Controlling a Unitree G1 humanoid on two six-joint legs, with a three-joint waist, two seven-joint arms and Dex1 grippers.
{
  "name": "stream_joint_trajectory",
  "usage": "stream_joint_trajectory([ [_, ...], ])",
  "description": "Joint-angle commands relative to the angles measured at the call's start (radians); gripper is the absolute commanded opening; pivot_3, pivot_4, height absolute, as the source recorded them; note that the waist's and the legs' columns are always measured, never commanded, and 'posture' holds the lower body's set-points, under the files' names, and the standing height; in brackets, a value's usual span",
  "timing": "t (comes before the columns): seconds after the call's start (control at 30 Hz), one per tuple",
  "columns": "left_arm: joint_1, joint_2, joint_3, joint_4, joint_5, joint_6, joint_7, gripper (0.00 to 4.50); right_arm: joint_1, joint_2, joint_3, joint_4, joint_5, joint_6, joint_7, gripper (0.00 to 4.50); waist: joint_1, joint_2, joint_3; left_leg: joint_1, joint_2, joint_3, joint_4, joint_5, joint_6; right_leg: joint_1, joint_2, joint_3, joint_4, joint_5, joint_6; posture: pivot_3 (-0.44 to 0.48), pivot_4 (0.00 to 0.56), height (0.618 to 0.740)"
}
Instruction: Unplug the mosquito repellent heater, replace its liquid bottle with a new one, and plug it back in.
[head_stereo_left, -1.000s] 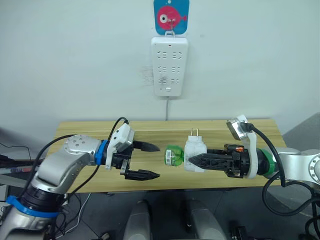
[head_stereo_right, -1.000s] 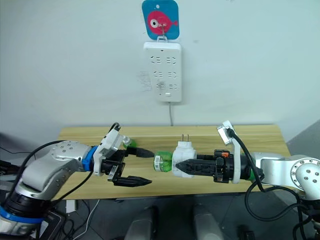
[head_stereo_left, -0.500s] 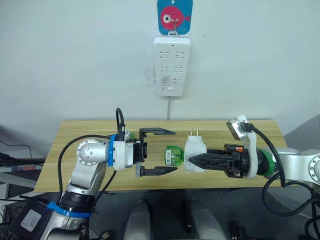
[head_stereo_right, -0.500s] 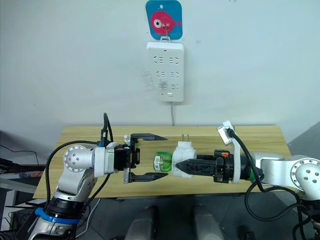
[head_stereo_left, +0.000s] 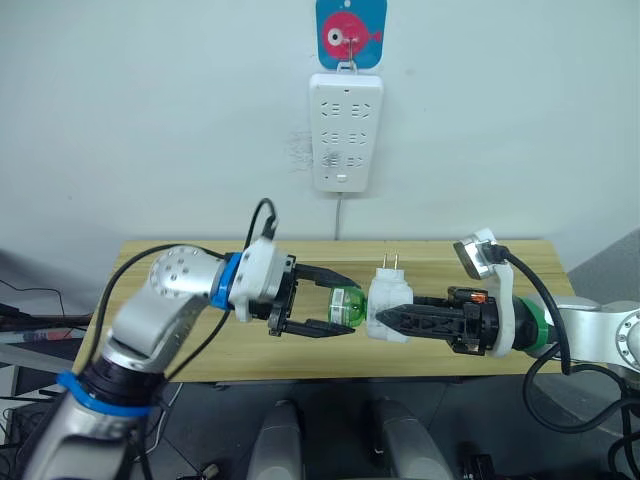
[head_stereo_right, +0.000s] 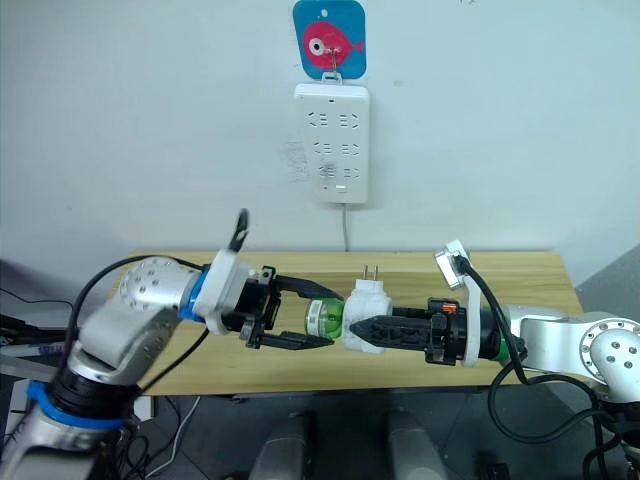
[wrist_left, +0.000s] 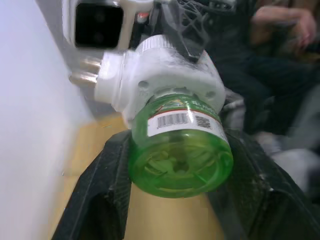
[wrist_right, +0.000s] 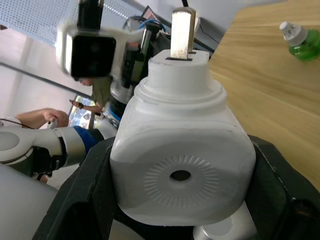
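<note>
Held in mid-air above the pale wooden worktop (head_stereo_left: 180, 345), well below the long white wall power strip (head_stereo_left: 344, 131): the small white rounded plastic mosquito repellent heater (head_stereo_left: 391, 306), unplugged, metal prongs toward 12 o'clock, its green translucent liquid bottle (head_stereo_left: 346, 307) jutting sideways toward 9 o'clock. Turned that way, probably, to offer the bottle to the opposite arm for unscrewing.

Right tool (head_stereo_left: 384, 319): clenched on the heater's white body, one black finger along each flank, bracing it against a twist.

Left tool (head_stereo_left: 340, 307): parted roughly to the bottle's width, fingers (wrist_left: 102, 192) straddling the green bottle from 9 o'clock, at or very near its sides; actual squeeze not yet clear.

Second small green bottle with a white cap (wrist_right: 298, 41) standing on the worktop, apart from both tools, likely the replacement.
</note>
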Motion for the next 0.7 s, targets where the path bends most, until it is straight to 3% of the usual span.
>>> stream_joint_trajectory([
  [0.03,-0.086,0.157,0.034,0.062,-0.297,0.539,-0.031,2.25,0.001,-0.023,-0.021,-0.018,0.012,0.019,0.011,3.00,-0.009,0.001,0.001,-0.001,0.000,-0.001,0.000,0.000,0.000,0.000,0.001,-0.001,0.000,0.000,0.000,-0.026,0.249,0.740],
  [0.17,-0.114,0.153,0.039,0.105,-0.326,0.642,0.019,2.25,-0.008,-0.020,-0.010,-0.016,0.007,0.013,0.013,3.00,-0.019,0.002,0.002,0.000,0.000,-0.001,-0.001,0.000,0.000,-0.001,0.001,-0.001,-0.001,0.000,0.000,-0.028,0.249,0.740],
  [0.37,-0.063,0.104,0.060,0.094,-0.247,0.546,0.082,2.25,-0.004,-0.019,-0.008,-0.020,0.012,0.005,0.007,3.00,-0.016,0.002,0.002,0.000,0.000,0.000,-0.001,0.000,0.000,-0.001,0.001,0.000,0.000,0.000,0.000,-0.028,0.245,0.740],
  [0.47,-0.026,0.111,0.051,0.068,-0.203,0.476,0.048,3.27,-0.002,-0.018,-0.009,-0.021,0.015,0.003,0.004,3.00,-0.017,0.002,0.002,0.000,0.000,0.000,-0.001,0.000,0.000,-0.001,0.000,0.001,-0.001,0.000,0.000,-0.028,0.244,0.740],
  [0.6,0.086,0.169,0.019,0.024,-0.026,0.259,-0.071,4.48,0.003,-0.021,-0.013,-0.020,0.019,0.002,0.003,3.00,-0.016,0.002,0.001,0.000,0.000,0.001,-0.002,0.000,0.000,-0.001,0.000,0.001,-0.001,0.000,-0.001,-0.028,0.242,0.740],
  [0.7,0.166,0.166,0.022,0.041,0.100,0.068,-0.120,4.50,0.003,-0.021,-0.015,-0.019,0.017,0.003,0.004,3.00,-0.012,0.002,0.001,0.000,0.000,0.001,-0.002,0.000,0.000,-0.001,0.000,0.001,-0.001,0.000,-0.001,-0.027,0.241,0.740],
])
